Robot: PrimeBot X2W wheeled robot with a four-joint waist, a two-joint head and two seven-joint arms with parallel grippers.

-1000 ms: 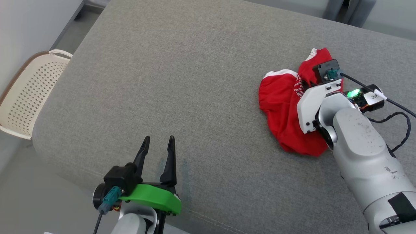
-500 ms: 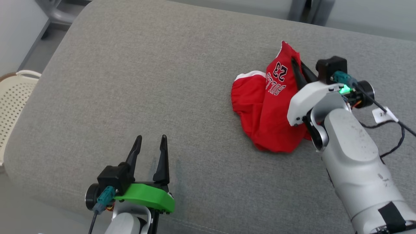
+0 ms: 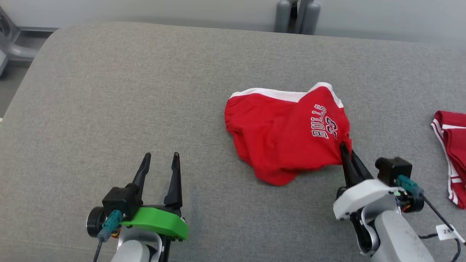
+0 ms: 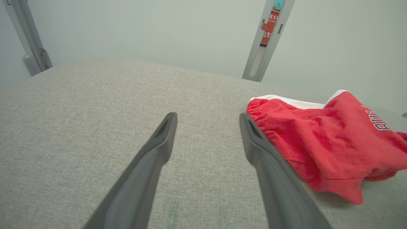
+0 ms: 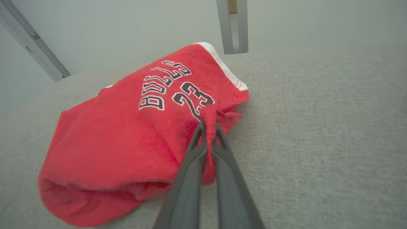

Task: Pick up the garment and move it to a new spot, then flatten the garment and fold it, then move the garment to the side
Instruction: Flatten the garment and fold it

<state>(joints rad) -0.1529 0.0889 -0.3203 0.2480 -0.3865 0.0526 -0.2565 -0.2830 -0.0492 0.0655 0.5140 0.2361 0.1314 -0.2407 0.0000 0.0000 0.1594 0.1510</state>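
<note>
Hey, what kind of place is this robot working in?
Probably an indoor test room or lab rather than a lived-in home: a broad grey upholstered surface with a red garment on it, bare pale walls, and grey metal posts behind.

Garment (image 3: 284,142) on the cushion (image 3: 127,91), second cloth (image 3: 453,145) (well apart) to its right

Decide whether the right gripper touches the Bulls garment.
Touching: the right wrist view shows the right gripper shut on a pinched fold of the garment.
</note>
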